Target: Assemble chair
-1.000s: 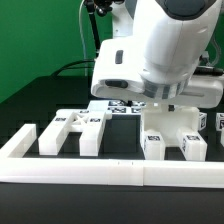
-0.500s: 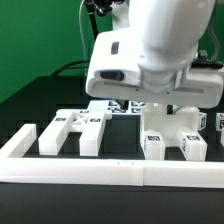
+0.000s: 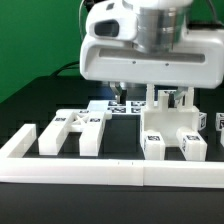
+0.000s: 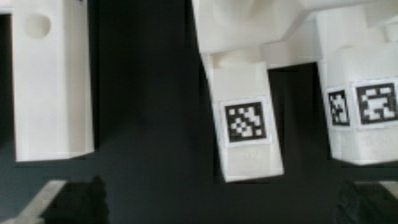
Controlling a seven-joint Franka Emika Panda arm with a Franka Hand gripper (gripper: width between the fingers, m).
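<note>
In your wrist view the gripper (image 4: 217,200) hangs wide open, empty, over the tagged chair parts (image 4: 240,80); only the exterior view shows the border rail (image 3: 110,172) edging the table (image 3: 35,108) beside them.

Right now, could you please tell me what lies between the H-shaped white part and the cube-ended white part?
Nothing: in the exterior view, only bare black table separates the H-shaped white part from the cube-ended white part.

Black table (image 3: 28,105): chair parts (image 3: 75,128), border rail (image 3: 100,172) (white).
</note>
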